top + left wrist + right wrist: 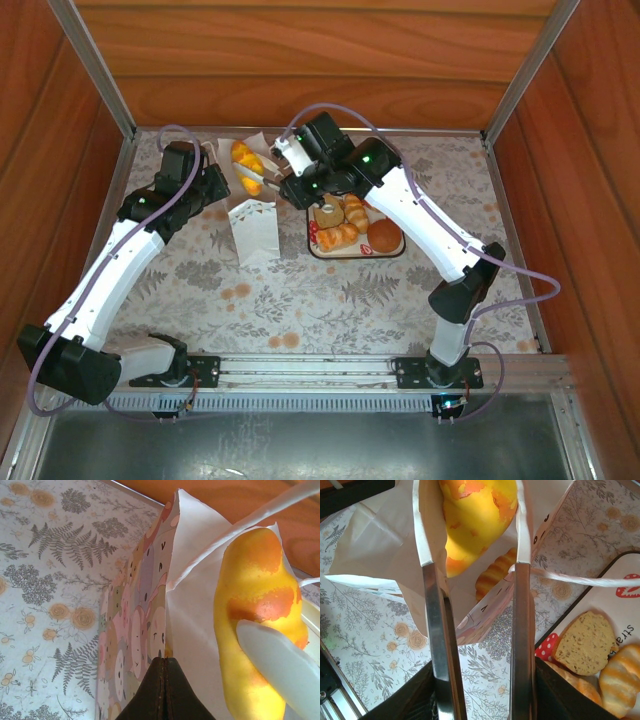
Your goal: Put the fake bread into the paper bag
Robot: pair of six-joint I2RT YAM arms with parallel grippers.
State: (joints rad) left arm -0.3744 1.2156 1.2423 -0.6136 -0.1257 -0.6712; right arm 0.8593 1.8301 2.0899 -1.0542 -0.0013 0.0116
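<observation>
Pinching paper bag (145, 605) rim, left pincer (163, 664) clenched, right pincer (298, 188) grasping tongs (437, 645), bun (475, 515) at open mouth

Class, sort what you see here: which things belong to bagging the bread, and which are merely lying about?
Belongs to the job:
- bun, held over the bag
- paper bag
- pastries waiting on the tray
- tongs, the tool in use

Just lying about:
- strawberry tray, which only carries the pastries
- floral tablecloth
</observation>
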